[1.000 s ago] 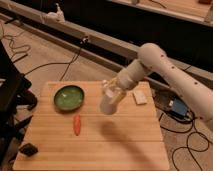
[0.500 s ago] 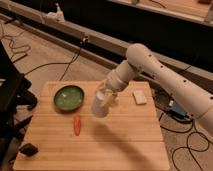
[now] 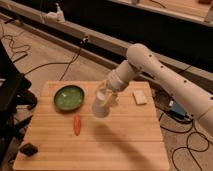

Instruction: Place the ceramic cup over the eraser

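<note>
The gripper (image 3: 106, 96) hangs above the middle of the wooden board (image 3: 125, 142). Its fingers, clamped on the ceramic cup (image 3: 100, 106), blur into it, so their outline is lost. The arm (image 3: 165, 75) is cut off by the right edge. The eraser (image 3: 29, 148), at the board's near left corner, is only a dark smudge. A blue object (image 3: 176, 111) lies partly behind the arm.

A wooden table (image 3: 131, 146) is set on a grey-brown floor (image 3: 42, 57); black cables (image 3: 70, 59) are strewn there (on both sides). A long grey ledge (image 3: 60, 26) is seen behind.
</note>
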`<state>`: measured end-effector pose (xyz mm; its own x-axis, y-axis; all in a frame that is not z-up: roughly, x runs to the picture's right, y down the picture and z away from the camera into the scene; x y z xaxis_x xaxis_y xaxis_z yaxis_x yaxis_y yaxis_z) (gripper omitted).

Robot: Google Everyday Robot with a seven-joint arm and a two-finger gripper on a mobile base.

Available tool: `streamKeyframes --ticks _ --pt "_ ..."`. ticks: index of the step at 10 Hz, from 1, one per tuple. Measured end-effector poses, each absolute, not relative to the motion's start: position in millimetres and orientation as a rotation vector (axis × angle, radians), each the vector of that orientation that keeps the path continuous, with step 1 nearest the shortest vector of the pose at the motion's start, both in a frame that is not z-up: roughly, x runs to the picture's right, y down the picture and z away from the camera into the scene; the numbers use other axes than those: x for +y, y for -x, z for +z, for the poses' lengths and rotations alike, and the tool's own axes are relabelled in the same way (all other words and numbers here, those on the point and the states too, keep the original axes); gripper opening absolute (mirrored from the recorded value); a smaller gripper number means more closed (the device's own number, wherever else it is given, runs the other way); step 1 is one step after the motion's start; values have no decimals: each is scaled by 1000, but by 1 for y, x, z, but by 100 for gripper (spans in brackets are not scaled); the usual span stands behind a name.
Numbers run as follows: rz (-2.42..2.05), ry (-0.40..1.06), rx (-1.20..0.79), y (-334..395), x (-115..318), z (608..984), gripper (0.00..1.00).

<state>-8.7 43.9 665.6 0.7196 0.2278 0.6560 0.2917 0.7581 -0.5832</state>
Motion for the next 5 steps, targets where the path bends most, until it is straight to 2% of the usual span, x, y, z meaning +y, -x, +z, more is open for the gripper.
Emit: streamKeyframes --ticks 5 --pt "-217 799 -960 115 59 646 0"
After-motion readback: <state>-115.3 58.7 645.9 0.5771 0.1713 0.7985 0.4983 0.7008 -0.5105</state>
